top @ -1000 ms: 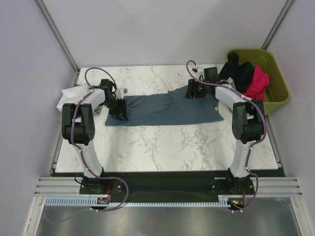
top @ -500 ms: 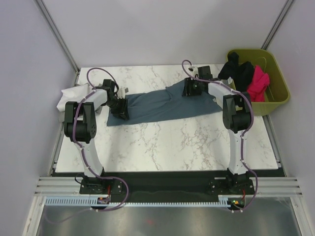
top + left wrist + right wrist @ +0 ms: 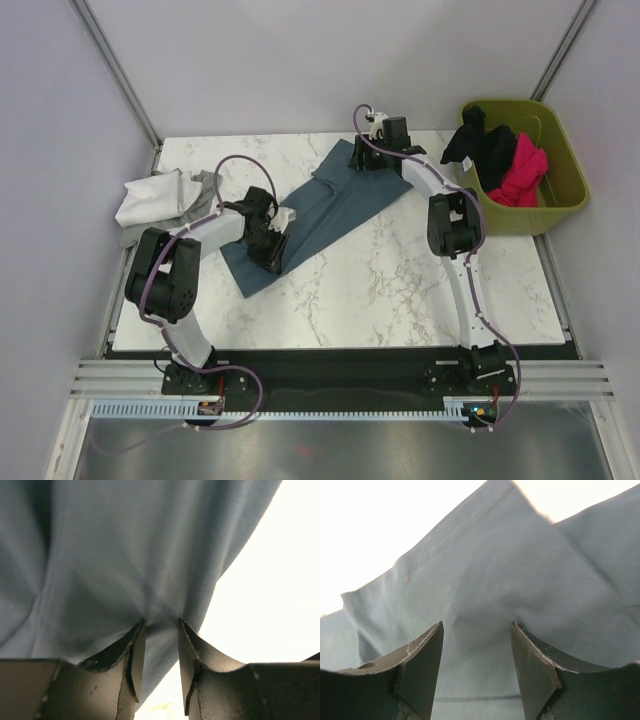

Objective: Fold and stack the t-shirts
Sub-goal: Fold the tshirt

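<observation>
The slate blue-grey t-shirt lies as a long diagonal band on the marble table, from near left to far centre. My left gripper is shut on its near-left end; in the left wrist view the cloth puckers between the jaws of the gripper. My right gripper is open over the far end; in the right wrist view the cloth lies nearly flat beneath the jaws of the gripper. A white t-shirt lies folded at the table's left edge. A black t-shirt and a magenta-pink one sit in the bin.
The olive-green plastic bin stands off the table's far right corner. A bit of grey cloth lies beside the white shirt. The marble table ends at a black strip by the arm bases.
Both arms have swung the blue-grey shirt from lying across the table to a diagonal. The left gripper moved nearer and rightward, the right gripper farther and leftward.
</observation>
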